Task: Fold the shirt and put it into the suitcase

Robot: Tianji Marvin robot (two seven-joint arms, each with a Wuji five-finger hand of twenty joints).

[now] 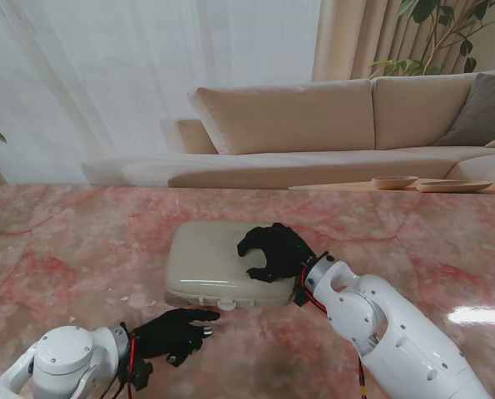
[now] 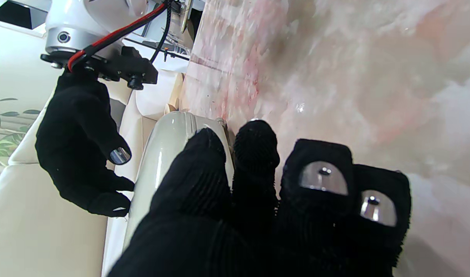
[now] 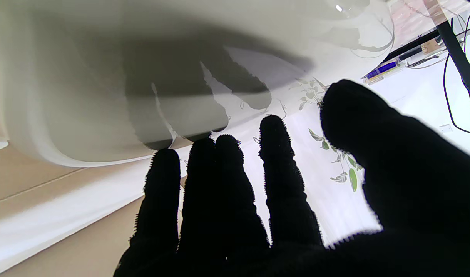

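From the stand we saw the closed suitcase (image 1: 218, 268) lying mid-table, no shirt visible. Our right hand (image 1: 274, 251) rested spread on its lid, probably steadying it.

The left wrist view showed our left hand (image 2: 258, 200) empty, fingers extended toward the suitcase's seam.

The right wrist view confirmed open fingers (image 3: 223, 181) gripping nothing.
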